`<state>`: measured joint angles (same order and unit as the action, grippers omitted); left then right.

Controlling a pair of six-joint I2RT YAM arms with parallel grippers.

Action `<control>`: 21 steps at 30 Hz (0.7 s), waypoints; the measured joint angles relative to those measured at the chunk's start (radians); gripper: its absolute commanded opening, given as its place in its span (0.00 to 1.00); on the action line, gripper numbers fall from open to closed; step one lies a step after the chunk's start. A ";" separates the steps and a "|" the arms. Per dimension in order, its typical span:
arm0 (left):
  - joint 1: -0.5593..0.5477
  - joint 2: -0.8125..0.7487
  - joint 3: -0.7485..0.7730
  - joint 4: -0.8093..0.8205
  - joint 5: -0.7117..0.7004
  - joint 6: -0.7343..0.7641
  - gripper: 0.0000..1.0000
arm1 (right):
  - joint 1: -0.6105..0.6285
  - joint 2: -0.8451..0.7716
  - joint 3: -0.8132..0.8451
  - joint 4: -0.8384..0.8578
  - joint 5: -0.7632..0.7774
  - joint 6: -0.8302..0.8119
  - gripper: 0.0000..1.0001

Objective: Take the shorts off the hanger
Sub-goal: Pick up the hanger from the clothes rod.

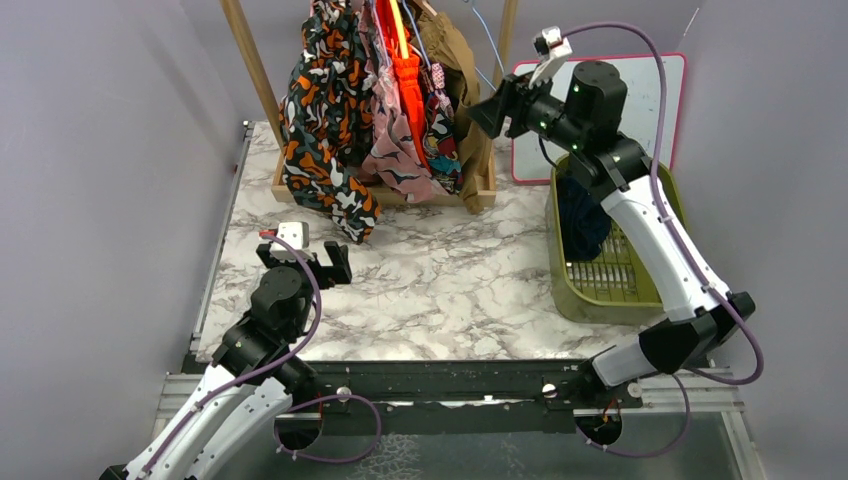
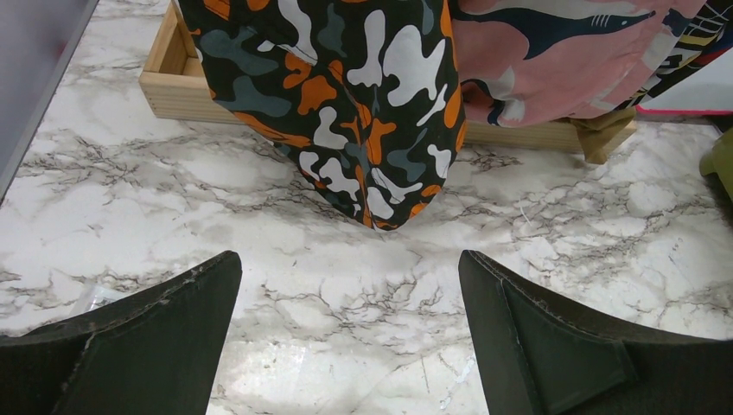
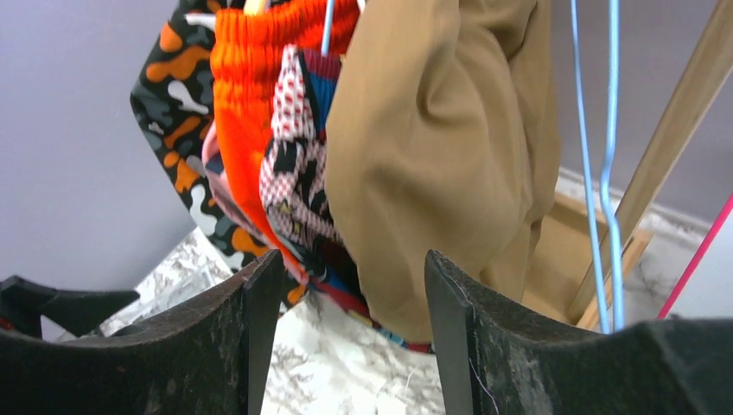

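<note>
Several pairs of shorts hang bunched on a wooden rack at the back: a black-orange-white blotch pair, a pink print pair, bright orange shorts, a multicolour pair and tan shorts. My right gripper is raised just right of the tan shorts, its jaws apart, with the fabric hanging just beyond the tips and nothing pinched. An empty blue wire hanger hangs to the right. My left gripper is held well above the marble, wide open and empty.
A green basket at the right holds a navy pair of shorts. The rack's wooden base lies along the back of the table. A pink-edged whiteboard leans behind the basket. Grey walls close in on both sides.
</note>
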<state>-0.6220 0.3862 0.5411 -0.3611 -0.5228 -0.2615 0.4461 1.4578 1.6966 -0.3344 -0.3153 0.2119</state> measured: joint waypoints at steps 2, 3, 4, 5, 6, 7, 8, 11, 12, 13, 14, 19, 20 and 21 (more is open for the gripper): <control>0.000 0.000 0.000 0.000 0.000 0.000 0.99 | 0.000 0.036 0.056 0.002 0.006 0.001 0.60; 0.000 0.000 0.000 0.000 0.000 0.000 0.99 | 0.000 0.051 0.080 0.002 0.007 0.002 0.60; 0.000 0.000 0.000 0.000 0.000 0.000 0.99 | 0.002 0.068 0.105 0.001 0.010 0.003 0.59; 0.000 0.000 0.000 0.000 0.000 0.000 0.99 | 0.005 0.087 0.133 0.000 0.015 0.004 0.58; 0.000 0.000 0.000 0.000 0.000 0.000 0.99 | 0.006 0.108 0.164 -0.003 0.022 0.003 0.56; 0.000 0.000 0.000 0.000 0.000 0.000 0.99 | 0.009 0.131 0.197 -0.008 0.031 -0.001 0.53; 0.000 0.000 0.000 0.000 0.000 0.000 0.99 | 0.013 0.162 0.244 -0.017 0.042 -0.003 0.50; 0.000 0.000 0.000 0.000 0.000 0.000 0.99 | 0.027 0.244 0.353 -0.037 0.069 -0.019 0.49; 0.000 0.000 0.000 0.000 0.000 0.000 0.99 | 0.034 0.266 0.377 -0.042 0.084 -0.030 0.49; 0.000 0.000 0.000 0.000 0.000 0.000 0.99 | 0.042 0.284 0.392 -0.047 0.099 -0.039 0.49; 0.000 0.000 0.000 0.000 0.000 0.000 0.99 | 0.053 0.300 0.403 -0.053 0.121 -0.053 0.49; 0.000 0.000 0.000 0.000 0.000 0.000 0.99 | 0.085 0.370 0.458 -0.090 0.209 -0.103 0.39; 0.000 0.000 0.000 0.000 0.000 0.000 0.99 | 0.090 0.381 0.469 -0.097 0.224 -0.109 0.38; 0.000 0.000 0.000 0.000 0.000 0.000 0.99 | 0.092 0.389 0.480 -0.107 0.236 -0.112 0.35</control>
<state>-0.6220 0.3862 0.5411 -0.3611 -0.5228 -0.2615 0.5381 1.8469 2.1761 -0.4412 -0.0792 0.0998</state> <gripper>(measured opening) 0.987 0.402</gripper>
